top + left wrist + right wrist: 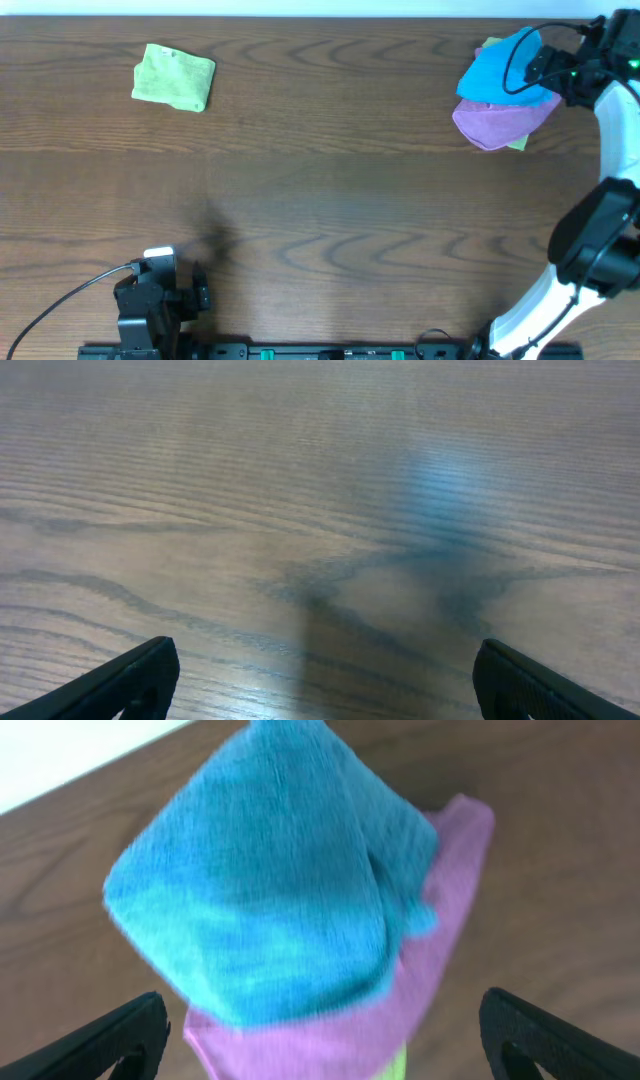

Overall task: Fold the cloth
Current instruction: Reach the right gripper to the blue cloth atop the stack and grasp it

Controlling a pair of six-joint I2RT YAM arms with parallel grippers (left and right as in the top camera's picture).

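The bright blue cloth point(503, 72) lies bunched on top of a purple cloth at the table's far right. In the right wrist view the blue cloth point(265, 880) fills the middle. My right gripper point(320, 1040) is open, its fingers wide apart just short of the pile, holding nothing; from overhead it sits at the cloth's right edge point(560, 72). My left gripper point(200, 297) is open and empty over bare wood near the front left edge, and shows in the left wrist view point(325, 680). No tag is visible.
A purple cloth point(500, 122) lies under the blue one, with a light green cloth edge point(517, 144) peeking out below. A folded light green cloth point(175, 76) lies at the far left. The table's back edge point(300, 18) meets a white surface.
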